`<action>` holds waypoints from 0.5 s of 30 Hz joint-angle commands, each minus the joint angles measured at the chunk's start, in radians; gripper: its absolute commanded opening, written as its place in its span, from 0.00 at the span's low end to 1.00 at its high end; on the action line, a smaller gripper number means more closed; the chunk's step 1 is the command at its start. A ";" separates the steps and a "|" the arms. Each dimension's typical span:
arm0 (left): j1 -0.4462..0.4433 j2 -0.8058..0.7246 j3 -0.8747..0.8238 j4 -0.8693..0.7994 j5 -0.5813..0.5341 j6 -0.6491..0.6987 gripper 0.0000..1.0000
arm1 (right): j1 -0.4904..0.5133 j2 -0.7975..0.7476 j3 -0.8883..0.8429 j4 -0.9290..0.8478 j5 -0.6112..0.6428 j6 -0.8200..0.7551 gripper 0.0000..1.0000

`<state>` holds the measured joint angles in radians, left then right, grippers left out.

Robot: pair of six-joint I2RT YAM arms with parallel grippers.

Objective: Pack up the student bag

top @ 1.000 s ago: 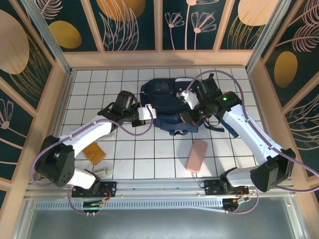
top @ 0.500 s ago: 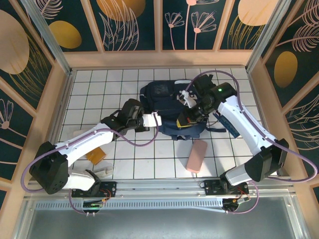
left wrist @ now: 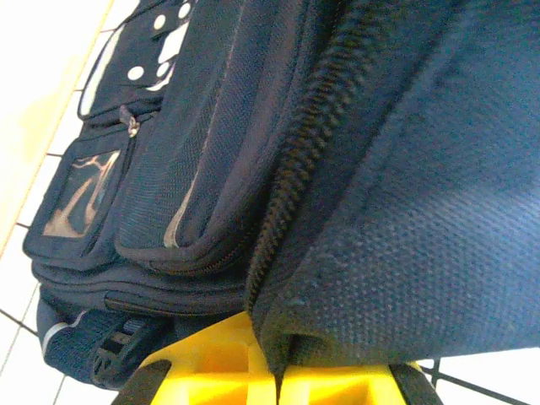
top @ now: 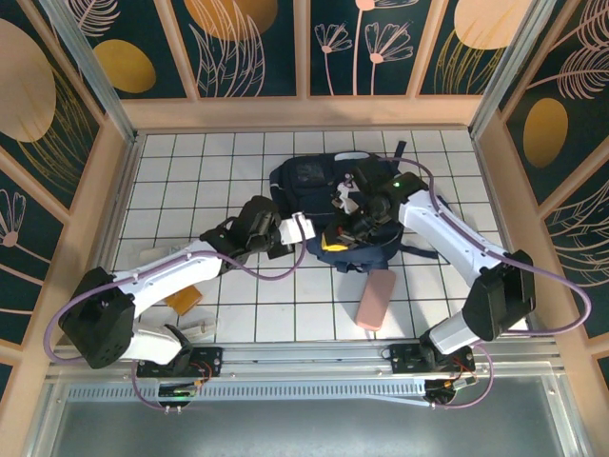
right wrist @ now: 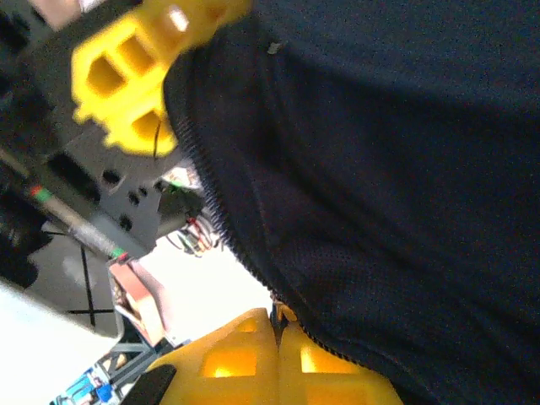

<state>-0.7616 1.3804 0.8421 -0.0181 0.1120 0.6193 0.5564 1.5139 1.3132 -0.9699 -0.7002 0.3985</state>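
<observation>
White square tiles with thin dark lines cover the desk (top: pixel 238 295). Wooden walls (top: pixel 252 48) with painted flowers and gold spots stand around it.

A big dark blue bag (top: pixel 304 176) lies on the desk. It is close to the far edge, about in the middle. Its black straps (top: pixel 419 246) spill out toward the right edge.

Two white arms reach in from the near edge and meet at the side of the bag that faces them. The left tool (left wrist: pixel 277 375) has yellow fingers. They are pressed together with the edge of the bag's cloth pinched between them, right by the zipper (left wrist: pixel 295 186). A small see-through pocket (left wrist: pixel 80 190) shows on the front of the bag.

The right tool (right wrist: pixel 277 337) has yellow fingers too. They are squeezed together on the bag's dark cloth edge. The two tools are very near each other.

A long pink case (top: pixel 377 297) lies near the near edge, a bit to the right of the middle, apart from the bag. An orange-brown flat thing (top: pixel 183 297) lies toward the near left corner, partly under the left arm. A small pale thing (top: pixel 195 327) lies just beside it, closer to the near edge. I cannot tell what it is.
</observation>
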 commanded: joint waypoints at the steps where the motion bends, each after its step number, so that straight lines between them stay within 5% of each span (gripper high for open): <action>1: -0.048 -0.098 -0.009 0.201 0.201 -0.081 0.00 | -0.053 0.078 0.042 0.023 0.196 -0.182 0.00; 5: -0.048 -0.187 -0.056 0.144 0.157 -0.076 0.00 | -0.077 0.155 0.109 0.065 0.418 -0.293 0.00; 11: -0.047 -0.239 -0.030 0.006 0.097 -0.118 0.00 | -0.063 0.311 0.286 0.217 0.371 -0.318 0.00; 15: -0.047 -0.139 -0.025 0.077 0.081 -0.087 0.00 | -0.062 0.380 0.390 0.158 0.377 -0.353 0.00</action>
<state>-0.7834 1.2255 0.7536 -0.0494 0.0849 0.5438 0.5228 1.8400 1.6455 -0.9623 -0.4892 0.0929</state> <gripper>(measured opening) 0.049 0.038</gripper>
